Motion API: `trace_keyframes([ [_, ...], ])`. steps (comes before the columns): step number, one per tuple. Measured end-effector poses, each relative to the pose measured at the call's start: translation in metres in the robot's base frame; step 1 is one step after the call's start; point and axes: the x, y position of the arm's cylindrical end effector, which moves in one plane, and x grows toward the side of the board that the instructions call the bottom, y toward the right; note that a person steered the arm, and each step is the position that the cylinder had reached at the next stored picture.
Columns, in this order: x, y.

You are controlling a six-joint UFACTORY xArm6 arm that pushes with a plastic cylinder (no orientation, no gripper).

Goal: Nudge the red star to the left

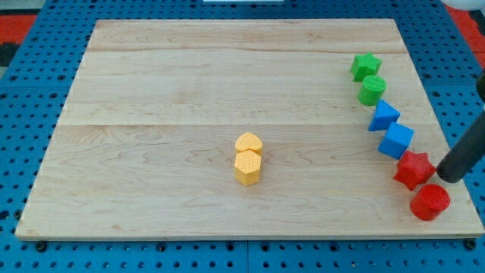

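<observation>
The red star lies near the board's right edge, low in the view. My tip is just to the star's right, close to it or touching it, and just above the red cylinder. The dark rod slants up to the view's right edge.
A blue cube touches the star's upper left. Above it run a blue block, a green cylinder and a green star. Two yellow blocks sit together at mid-board. The wooden board's right edge is close by.
</observation>
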Motion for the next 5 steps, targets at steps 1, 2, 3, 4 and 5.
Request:
trace_keyframes([
  [1,0.0,-0.002],
  [2,0.0,-0.007],
  [3,0.003,-0.013],
  [4,0.007,-0.016],
  [5,0.007,-0.006],
])
